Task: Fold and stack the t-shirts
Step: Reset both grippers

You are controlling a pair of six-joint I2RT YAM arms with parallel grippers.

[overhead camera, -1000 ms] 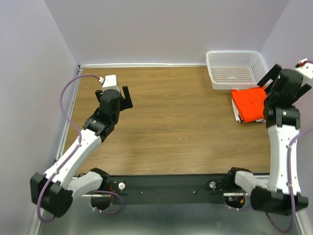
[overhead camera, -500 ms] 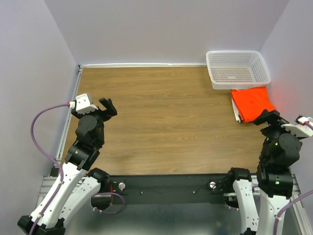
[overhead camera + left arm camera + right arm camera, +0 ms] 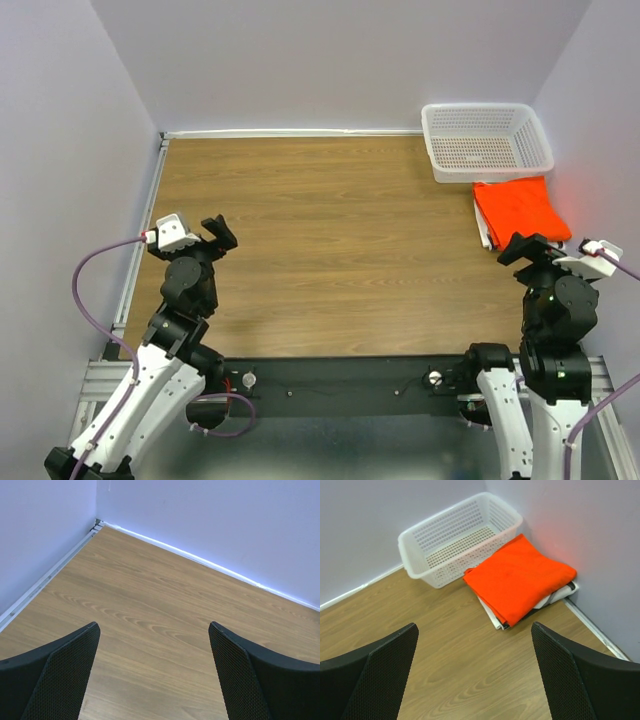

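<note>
T-shirt (image 3: 520, 575): folded, orange-red, at two o'clock beside white mesh basket (image 3: 455, 535).
Left gripper (image 3: 155, 630): spread wide, empty.
Right gripper (image 3: 475, 630): likewise.
Finish: probably done; retreat without brushing it.

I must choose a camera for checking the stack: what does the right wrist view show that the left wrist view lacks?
Right wrist only: a folded t-shirt beside the basket, near the wall. Left wrist only: the table at its far left corner. Both: wooden table, lilac wall, and one open, empty gripper: the right gripper or the left gripper.

Lab enclosure: plain lilac walls (image 3: 350, 60), wood-grain table (image 3: 350, 230)
</note>
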